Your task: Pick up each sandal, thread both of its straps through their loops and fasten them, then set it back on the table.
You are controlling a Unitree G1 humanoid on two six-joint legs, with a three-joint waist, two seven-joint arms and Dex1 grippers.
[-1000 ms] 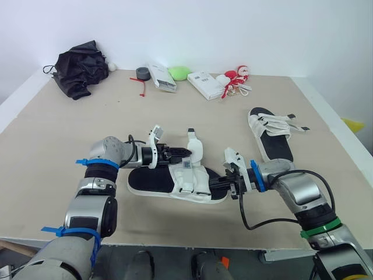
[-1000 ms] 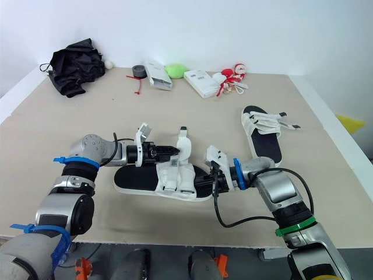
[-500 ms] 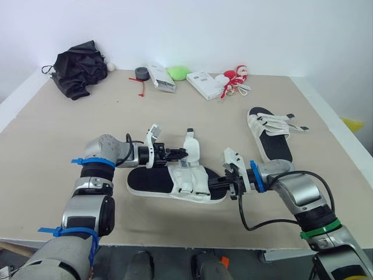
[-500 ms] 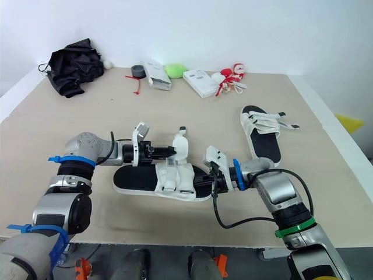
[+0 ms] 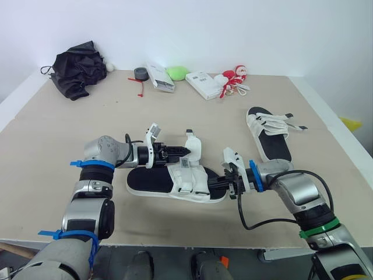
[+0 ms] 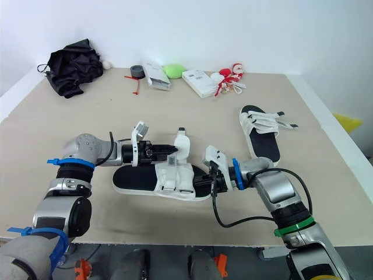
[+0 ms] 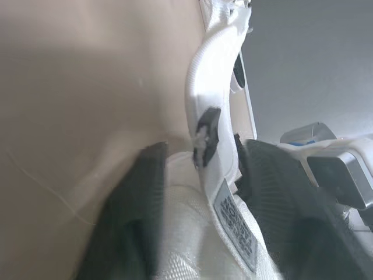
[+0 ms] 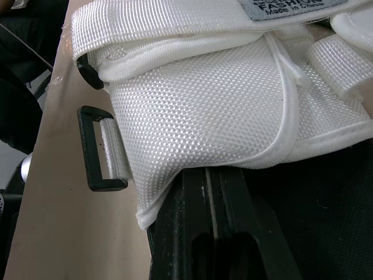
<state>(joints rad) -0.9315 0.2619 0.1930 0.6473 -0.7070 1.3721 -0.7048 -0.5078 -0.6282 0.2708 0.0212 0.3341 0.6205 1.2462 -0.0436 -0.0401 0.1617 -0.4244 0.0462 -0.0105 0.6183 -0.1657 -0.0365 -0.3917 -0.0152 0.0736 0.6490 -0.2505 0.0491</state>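
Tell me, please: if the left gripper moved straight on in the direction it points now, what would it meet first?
The raised white strap of the near sandal. The left gripper points along the table at it and seems to be right against it already, though depth is not fully clear.

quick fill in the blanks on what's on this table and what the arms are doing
The left gripper pinches a raised white ___ of the near sandal.
The other sandal lies toward the robot's ___ side of the table.
The black bundle sits near the table's far ___ corner.
Missing words: strap; right; left.
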